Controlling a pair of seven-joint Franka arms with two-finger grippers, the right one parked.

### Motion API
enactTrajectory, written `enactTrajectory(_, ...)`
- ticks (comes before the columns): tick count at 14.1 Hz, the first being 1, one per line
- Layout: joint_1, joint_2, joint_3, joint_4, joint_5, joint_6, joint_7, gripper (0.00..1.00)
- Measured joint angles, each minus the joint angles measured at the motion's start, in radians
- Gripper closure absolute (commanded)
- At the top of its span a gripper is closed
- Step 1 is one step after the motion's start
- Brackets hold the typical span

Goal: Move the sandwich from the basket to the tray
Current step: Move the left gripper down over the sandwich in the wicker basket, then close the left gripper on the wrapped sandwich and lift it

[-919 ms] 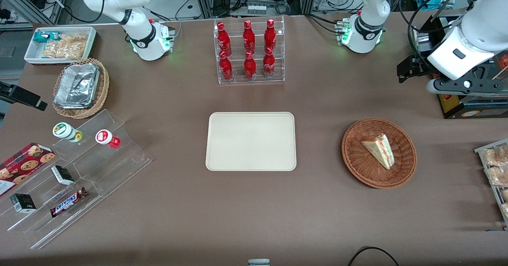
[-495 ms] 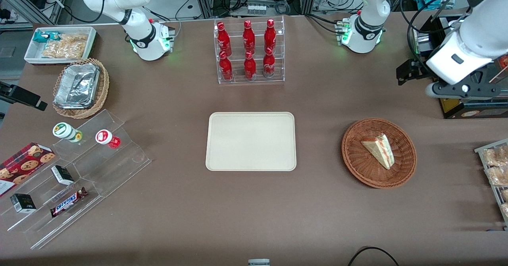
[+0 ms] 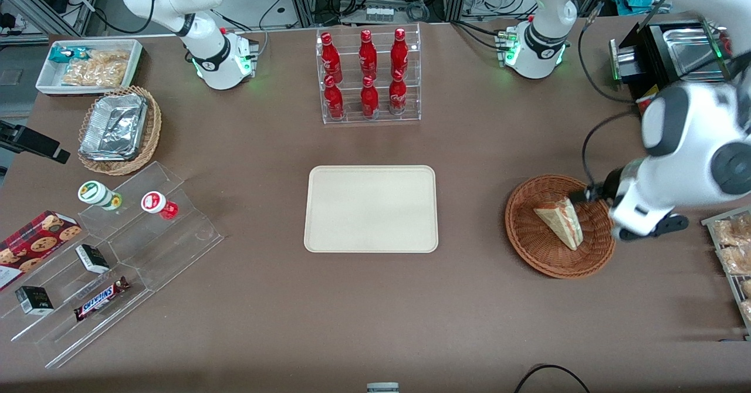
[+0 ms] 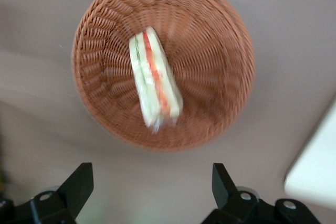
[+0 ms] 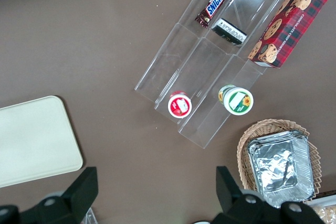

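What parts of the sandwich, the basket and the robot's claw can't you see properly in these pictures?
- Sandwich: smeared by motion blur in the left wrist view, so its fillings can't be named.
- Basket: in the front view the working arm covers its rim toward the working arm's end of the table.
- Gripper: open above the basket; the arm partly hides it in the front view.

Glossy white arm casing, grey joint cap; pincer fingers apparently black, wedge-shaped.
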Motion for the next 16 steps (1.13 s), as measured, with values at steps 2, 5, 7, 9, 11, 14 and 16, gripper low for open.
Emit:
enactTrajectory(2,-0.001,0.068,-0.002,-0.057,0.000,0.140,-0.188,0.00)
enactTrajectory(5,-0.001,0.135,-0.001,-0.101,0.000,0.223,-0.257,0.00)
enactTrajectory(7,0.000,0.154,0.003,-0.120,0.000,0.258,-0.263,0.00)
enactTrajectory(9,0.001,0.155,0.015,-0.137,0.000,0.272,-0.264,0.00)
enactTrajectory(11,0.002,0.155,0.020,-0.141,0.000,0.272,-0.264,0.00)
enactTrajectory(14,0.001,0.152,0.020,-0.133,0.000,0.279,-0.267,0.00)
enactTrajectory(16,-0.002,0.149,0.019,-0.099,0.000,0.273,-0.269,0.00)
